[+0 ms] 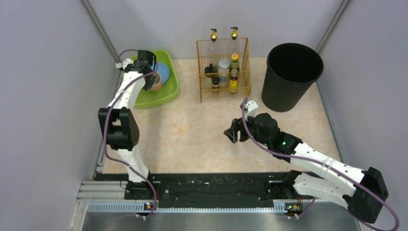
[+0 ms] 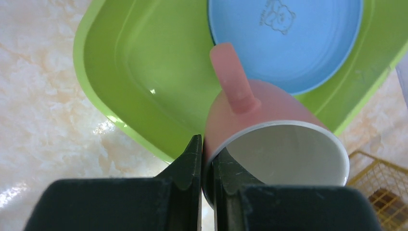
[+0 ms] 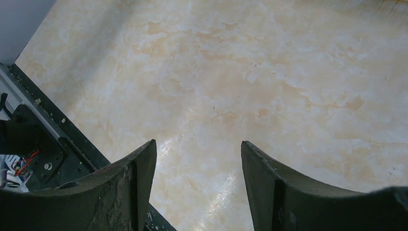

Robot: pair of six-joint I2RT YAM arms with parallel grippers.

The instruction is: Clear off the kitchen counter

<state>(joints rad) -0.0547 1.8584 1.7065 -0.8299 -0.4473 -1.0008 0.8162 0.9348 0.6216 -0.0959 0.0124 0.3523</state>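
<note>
The kitchen counter (image 1: pixel 192 139), a large flat rectangular tabletop of pale beige-pink with a faint marble pattern, is bare across its middle and near edge, and everything on it stands along the far edge. At the far right corner is a tall round black plastic waste bin (image 1: pixel 284 94), probably there to take rubbish. At the far left corner sits a shallow lime-green plastic basin (image 2: pixel 144 62), which looks like the place for dishes. Between the two, at the middle of the far edge, stands a gold wire rack (image 1: pixel 222 41) that keeps several bottles and jars (image 1: pixel 234 72) upright and together. A round light-blue plastic plate (image 2: pixel 288 43) lies flat in the far part of the basin, leaving the near part of the green floor free. Above that free part, near the basin's rim, hangs a pink ceramic mug (image 2: pixel 269 125) with a white inside. It is tilted with its mouth toward the wrist camera and its handle pointing at the plate. The left gripper (image 2: pixel 207 149) is clamped on the mug's wall, one finger outside and one inside the rim (a grip that leaves the base free for setting down). I judge that the mug is about to go into the basin beside the plate. The right gripper (image 3: pixel 198 149) hangs over the bare middle of the counter with its jaws apart and nothing between them, well away from the left arm's work.
</note>
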